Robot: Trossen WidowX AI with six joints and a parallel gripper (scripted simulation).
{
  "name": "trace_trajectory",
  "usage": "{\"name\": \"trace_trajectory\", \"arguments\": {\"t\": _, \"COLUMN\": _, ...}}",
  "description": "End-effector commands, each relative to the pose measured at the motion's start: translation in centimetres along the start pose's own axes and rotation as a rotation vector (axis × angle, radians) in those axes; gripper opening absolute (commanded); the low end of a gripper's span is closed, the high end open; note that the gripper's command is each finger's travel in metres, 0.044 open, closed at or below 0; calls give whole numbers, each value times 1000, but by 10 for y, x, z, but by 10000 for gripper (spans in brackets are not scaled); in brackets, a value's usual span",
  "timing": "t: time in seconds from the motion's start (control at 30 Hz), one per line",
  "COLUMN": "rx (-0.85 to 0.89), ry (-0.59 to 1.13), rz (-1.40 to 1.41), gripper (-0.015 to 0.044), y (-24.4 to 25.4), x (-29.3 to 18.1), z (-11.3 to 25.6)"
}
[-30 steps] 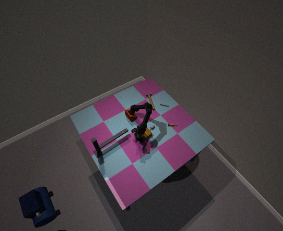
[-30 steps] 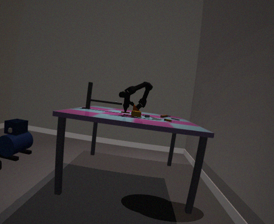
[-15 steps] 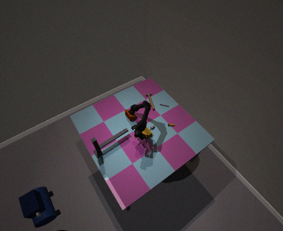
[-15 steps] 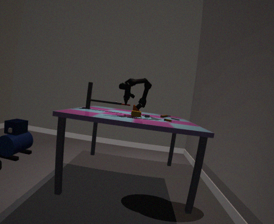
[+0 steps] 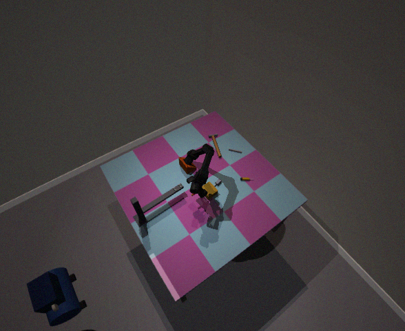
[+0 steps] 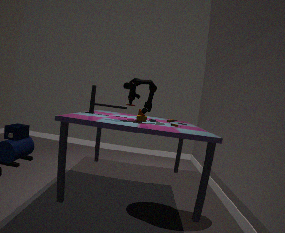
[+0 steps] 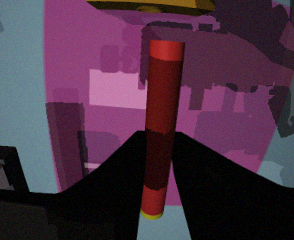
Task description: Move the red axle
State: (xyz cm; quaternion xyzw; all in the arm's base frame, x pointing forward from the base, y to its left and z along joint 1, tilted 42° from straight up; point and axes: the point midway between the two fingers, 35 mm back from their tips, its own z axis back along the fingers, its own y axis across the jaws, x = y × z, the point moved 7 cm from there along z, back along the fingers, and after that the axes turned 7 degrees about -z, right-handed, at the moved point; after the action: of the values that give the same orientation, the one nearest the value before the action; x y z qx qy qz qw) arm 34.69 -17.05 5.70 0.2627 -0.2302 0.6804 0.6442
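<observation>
From here I see the jaws clenched around the red axle, holding it up above the worktop, out of the beam. That yellow block sits on the worktop, near the orange base. Over there the bracket reaches out from its dark post, with the axle near its free end but apart from it.
</observation>
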Motion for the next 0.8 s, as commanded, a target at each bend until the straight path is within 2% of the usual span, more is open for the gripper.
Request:
{"name": "trace_trajectory", "arguments": {"t": 0.0, "rx": -2, "ry": 7, "rz": -9, "gripper": 0, "y": 20, "x": -22, "z": 4}}
{"name": "trace_trajectory", "arguments": {"t": 0.57, "rx": 4, "ry": 5, "rz": -11, "gripper": 0, "y": 122, "x": -96, "z": 2}}
{"name": "trace_trajectory", "arguments": {"t": 0.77, "rx": 4, "ry": 4, "rz": -10, "gripper": 0, "y": 126, "x": -98, "z": 2}}
